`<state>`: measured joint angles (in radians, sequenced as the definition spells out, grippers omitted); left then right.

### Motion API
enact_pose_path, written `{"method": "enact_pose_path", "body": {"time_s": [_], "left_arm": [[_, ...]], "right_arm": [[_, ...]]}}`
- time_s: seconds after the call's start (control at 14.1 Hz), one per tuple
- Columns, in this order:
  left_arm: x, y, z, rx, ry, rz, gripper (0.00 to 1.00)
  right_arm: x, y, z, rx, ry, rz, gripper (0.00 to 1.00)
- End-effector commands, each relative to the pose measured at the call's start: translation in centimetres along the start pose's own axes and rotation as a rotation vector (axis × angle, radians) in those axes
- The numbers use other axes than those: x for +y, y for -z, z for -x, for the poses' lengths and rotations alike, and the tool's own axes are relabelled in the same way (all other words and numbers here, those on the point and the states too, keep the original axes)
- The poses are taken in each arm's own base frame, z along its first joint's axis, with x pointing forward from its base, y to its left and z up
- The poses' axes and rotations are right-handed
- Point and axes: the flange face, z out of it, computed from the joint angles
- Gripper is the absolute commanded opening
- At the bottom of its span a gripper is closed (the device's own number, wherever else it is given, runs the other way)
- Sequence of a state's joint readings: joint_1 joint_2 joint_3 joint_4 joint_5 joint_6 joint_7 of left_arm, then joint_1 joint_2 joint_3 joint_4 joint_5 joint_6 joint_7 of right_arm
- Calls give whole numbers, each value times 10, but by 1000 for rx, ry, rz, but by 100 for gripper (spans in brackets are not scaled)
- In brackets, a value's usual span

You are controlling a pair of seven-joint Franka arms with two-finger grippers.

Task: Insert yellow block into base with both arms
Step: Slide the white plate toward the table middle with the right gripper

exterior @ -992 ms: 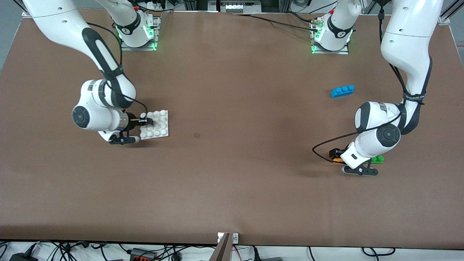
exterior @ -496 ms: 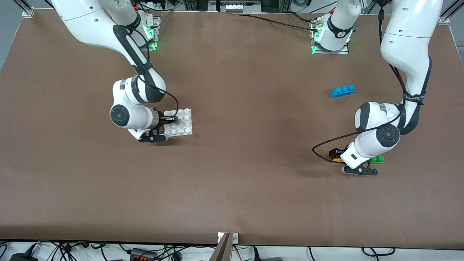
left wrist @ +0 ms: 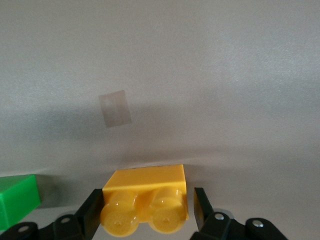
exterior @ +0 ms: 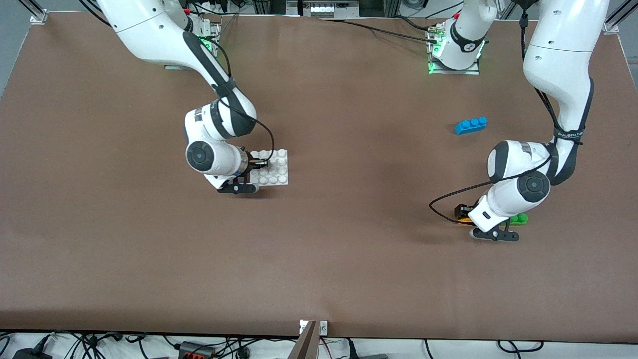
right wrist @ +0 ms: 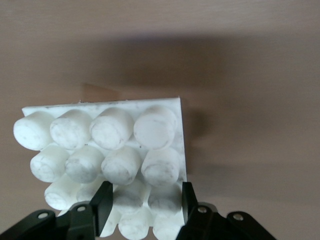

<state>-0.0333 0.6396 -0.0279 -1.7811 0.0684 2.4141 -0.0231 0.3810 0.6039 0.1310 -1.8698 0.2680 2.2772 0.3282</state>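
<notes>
The right gripper (exterior: pixel 260 162) was clamped on the base (exterior: pixel 277 168) near mid-table, while the left gripper (left wrist: pixel 148 216) straddled the yellow block (left wrist: pixel 146 199) beside a green brick (exterior: pixel 520 219), fingers not quite touching; light, rigid plastic, best pinched across its flat sides.

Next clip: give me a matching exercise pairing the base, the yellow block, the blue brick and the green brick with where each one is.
Things:
1. base
2. yellow block
3. blue brick
4. green brick

Places:
A. alone on the table, nearer the left arm's base
B. between the left gripper fingers
C. gripped by the right gripper
D. beside the yellow block, partly under the left arm

Pairs: 1-C, 2-B, 3-A, 4-D
</notes>
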Motion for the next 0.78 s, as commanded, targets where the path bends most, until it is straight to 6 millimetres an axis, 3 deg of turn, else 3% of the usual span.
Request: {"method": "enact_pose_path", "body": {"time_s": [0.0,0.71], "left_arm": [[-1,2,-2,10,-26,-6,77],[0,4,-2,10,-28,-6,66]], "right_arm": [[-42,-35,-3,1,-56,-1,56],[-153,-49,11,53,-128,-37,56]]}}
